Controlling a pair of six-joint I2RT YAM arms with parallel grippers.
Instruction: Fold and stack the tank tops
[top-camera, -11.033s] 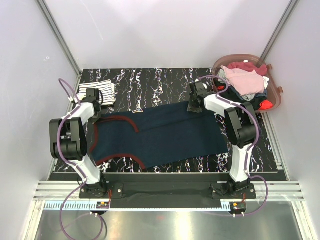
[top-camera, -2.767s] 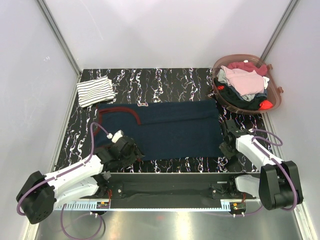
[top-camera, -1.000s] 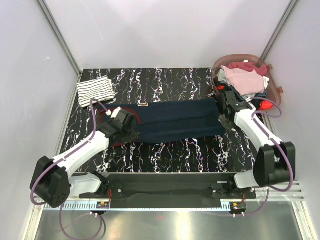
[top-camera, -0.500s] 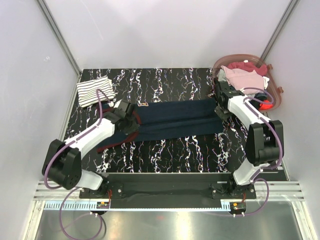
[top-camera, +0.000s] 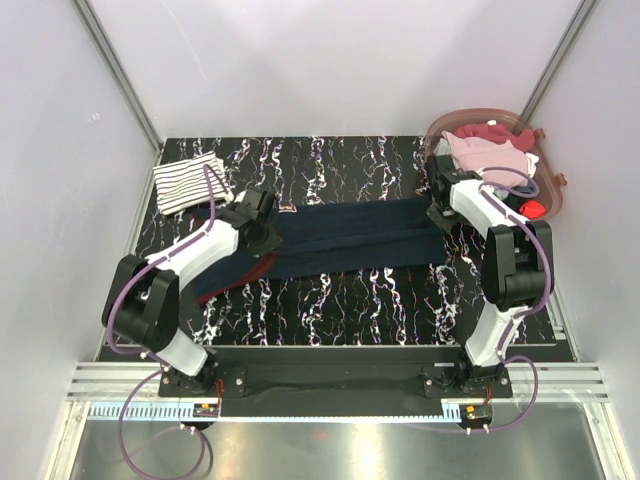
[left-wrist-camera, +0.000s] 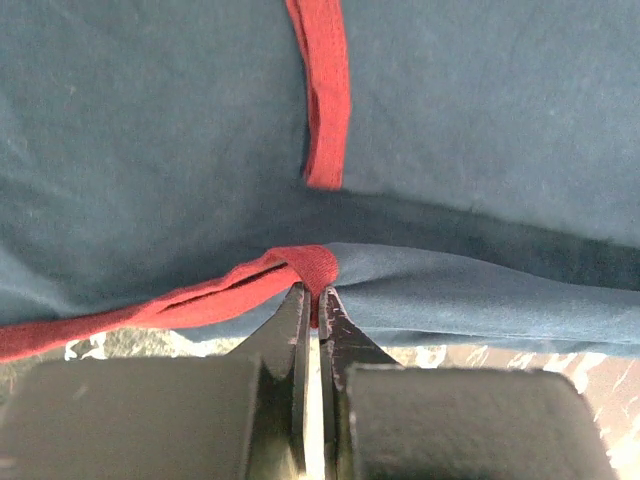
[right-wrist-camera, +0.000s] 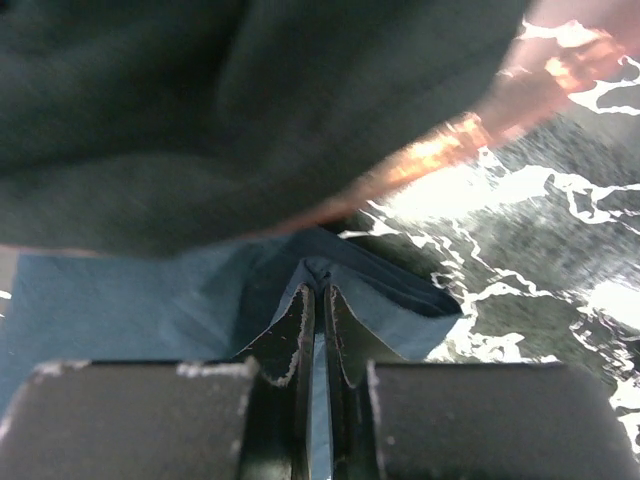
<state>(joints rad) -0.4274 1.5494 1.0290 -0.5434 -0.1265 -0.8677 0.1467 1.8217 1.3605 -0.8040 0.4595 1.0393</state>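
The dark navy tank top (top-camera: 350, 238) with red trim lies folded lengthwise across the middle of the black marbled table (top-camera: 330, 310). My left gripper (top-camera: 262, 222) is shut on its red-trimmed edge (left-wrist-camera: 312, 268) at the left end. My right gripper (top-camera: 437, 208) is shut on the navy hem (right-wrist-camera: 330, 268) at the right end, next to the basket. The white navy-striped tank top (top-camera: 188, 181) lies folded at the far left corner.
A brown plastic basket (top-camera: 556, 200) full of mixed clothes, pink on top, stands at the far right; its rim (right-wrist-camera: 470, 130) shows close above my right gripper. Metal frame posts and white walls surround the table.
Both grippers have carried the near edge of the navy top away from me over the far half, so the top is now a narrower band. Both arms reach farther right.
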